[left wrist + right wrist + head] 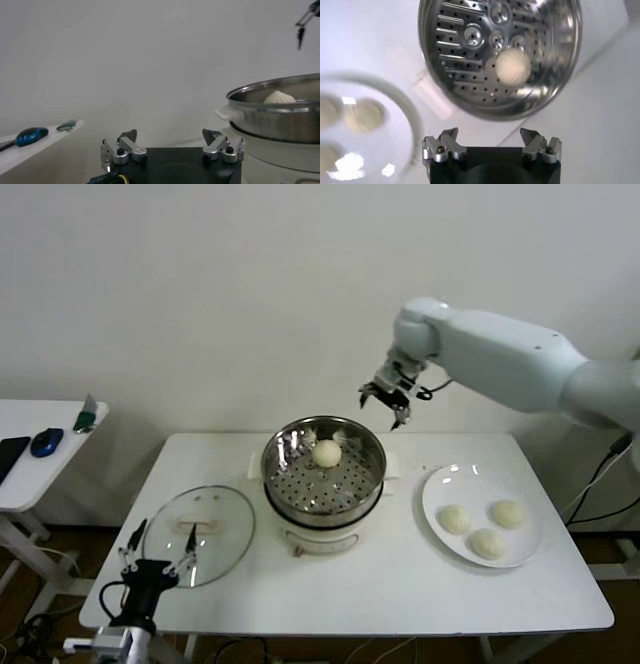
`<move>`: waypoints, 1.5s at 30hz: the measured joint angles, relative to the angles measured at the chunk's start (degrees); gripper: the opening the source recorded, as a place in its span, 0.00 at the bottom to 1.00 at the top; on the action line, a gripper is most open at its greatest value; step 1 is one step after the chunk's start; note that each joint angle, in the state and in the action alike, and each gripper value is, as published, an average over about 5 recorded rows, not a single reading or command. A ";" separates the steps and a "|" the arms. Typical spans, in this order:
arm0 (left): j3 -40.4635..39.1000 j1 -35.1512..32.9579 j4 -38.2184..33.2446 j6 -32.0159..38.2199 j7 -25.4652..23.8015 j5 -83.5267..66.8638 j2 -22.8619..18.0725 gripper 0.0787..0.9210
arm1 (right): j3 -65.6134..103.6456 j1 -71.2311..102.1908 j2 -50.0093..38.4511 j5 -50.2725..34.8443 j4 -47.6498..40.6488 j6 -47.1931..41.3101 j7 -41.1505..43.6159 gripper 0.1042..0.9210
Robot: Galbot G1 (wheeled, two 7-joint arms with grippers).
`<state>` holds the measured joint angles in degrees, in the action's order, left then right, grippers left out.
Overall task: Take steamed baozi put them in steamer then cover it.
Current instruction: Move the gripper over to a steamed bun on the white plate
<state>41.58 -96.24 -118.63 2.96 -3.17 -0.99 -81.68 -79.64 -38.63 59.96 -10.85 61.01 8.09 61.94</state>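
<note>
The steamer, a shiny steel pot on a white base, stands mid-table with one baozi on its perforated tray; both also show in the right wrist view, the steamer and the baozi. Three more baozi lie on the white plate at the right. My right gripper is open and empty, raised above and behind the steamer's right rim. My left gripper is open and empty, raised at the table's front left, over the glass lid. The left wrist view shows the steamer and its baozi.
A side table at far left carries a blue mouse and a dark phone. The white wall stands close behind the table. Bare tabletop lies in front of the steamer.
</note>
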 measured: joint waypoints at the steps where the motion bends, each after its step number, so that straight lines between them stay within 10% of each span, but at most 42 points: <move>1: -0.02 -0.12 -0.08 0.03 0.00 0.00 -0.02 0.88 | -0.46 0.11 -1.64 -1.48 0.88 -2.12 -0.32 0.88; 17: 0.19 -1.21 -1.11 -0.01 0.03 0.04 -0.48 0.88 | 0.06 12.04 -16.53 -5.86 4.02 -17.03 -0.30 0.88; 45: 0.29 -1.37 -0.29 -0.04 0.06 0.61 -0.68 0.88 | 14.70 30.26 -11.91 2.32 -7.82 -18.34 -0.94 0.88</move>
<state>41.87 -97.62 -118.92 2.92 -3.12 -0.38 -82.36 -64.94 -8.37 48.05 -8.53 53.19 -10.25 61.00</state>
